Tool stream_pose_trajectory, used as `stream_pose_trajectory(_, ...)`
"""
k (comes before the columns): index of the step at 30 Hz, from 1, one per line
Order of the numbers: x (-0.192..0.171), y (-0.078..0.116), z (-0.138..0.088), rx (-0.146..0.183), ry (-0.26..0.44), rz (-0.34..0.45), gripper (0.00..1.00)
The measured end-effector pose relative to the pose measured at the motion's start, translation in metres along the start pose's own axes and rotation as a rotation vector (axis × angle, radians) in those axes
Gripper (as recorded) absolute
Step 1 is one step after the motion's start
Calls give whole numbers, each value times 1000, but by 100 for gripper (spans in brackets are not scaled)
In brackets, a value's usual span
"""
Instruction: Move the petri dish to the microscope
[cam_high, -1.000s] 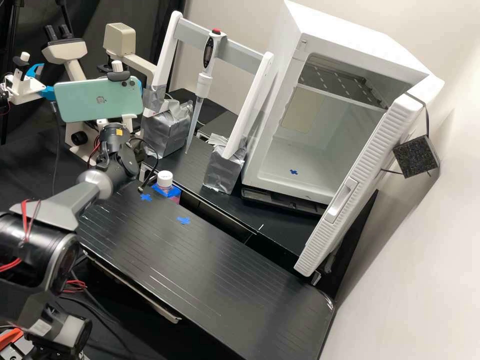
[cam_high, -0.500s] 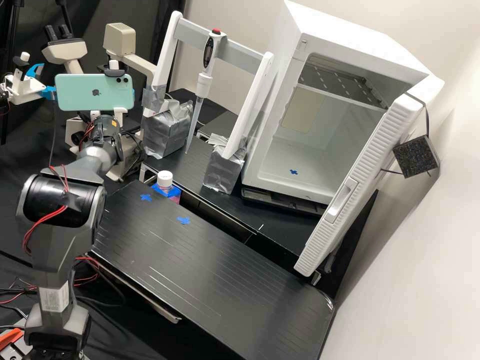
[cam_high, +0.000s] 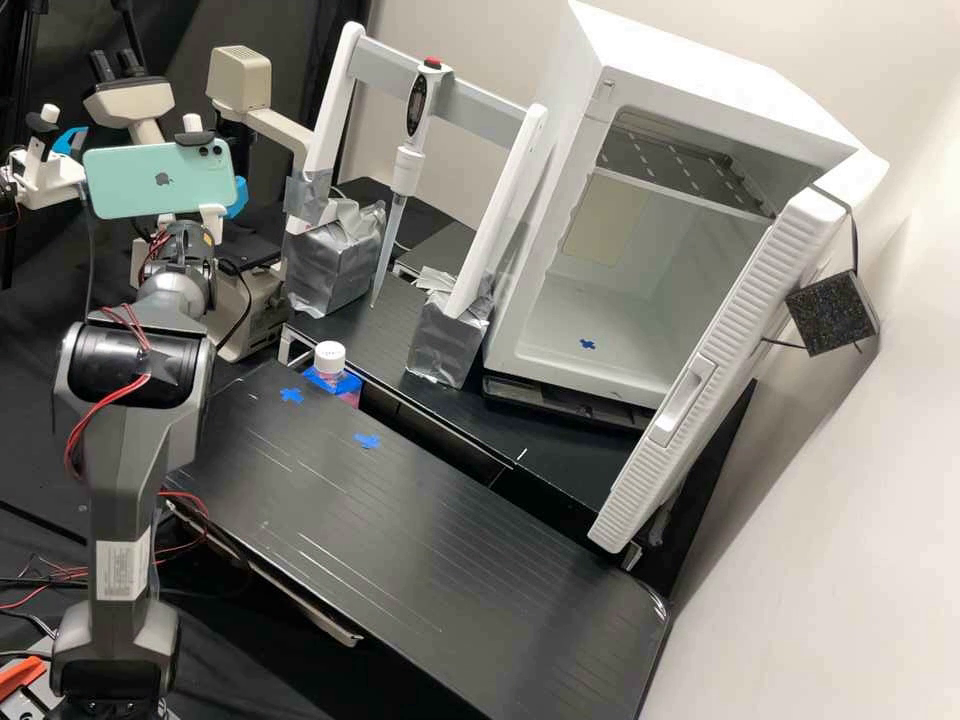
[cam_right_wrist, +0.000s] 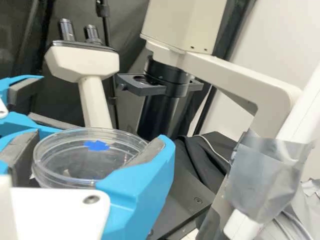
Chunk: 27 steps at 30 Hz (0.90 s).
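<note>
Presently, carrying seems the step: the claw (cam_right_wrist: 91, 148) is clamped on the dish (cam_right_wrist: 65, 167), near the microscope (cam_right_wrist: 245, 82), at eleven o'clock from the tabletop (cam_high: 400, 530). Next, keep level, reach the stage (cam_right_wrist: 182, 200), lower gently.

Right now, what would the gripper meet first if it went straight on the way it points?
Probably the microscope: its pale eyepiece column stands beyond the petri dish held in the gripper. Depth is unclear, so the dark stage might come first.
</note>
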Motion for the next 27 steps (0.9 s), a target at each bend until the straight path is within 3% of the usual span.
stream_pose_trajectory(9,27,-8,7,13,-33,-36,0)
stream_pose_trajectory(15,48,-15,14,42,-71,-68,0)
stream_pose_trajectory(27,76,-27,24,55,-110,-113,0)
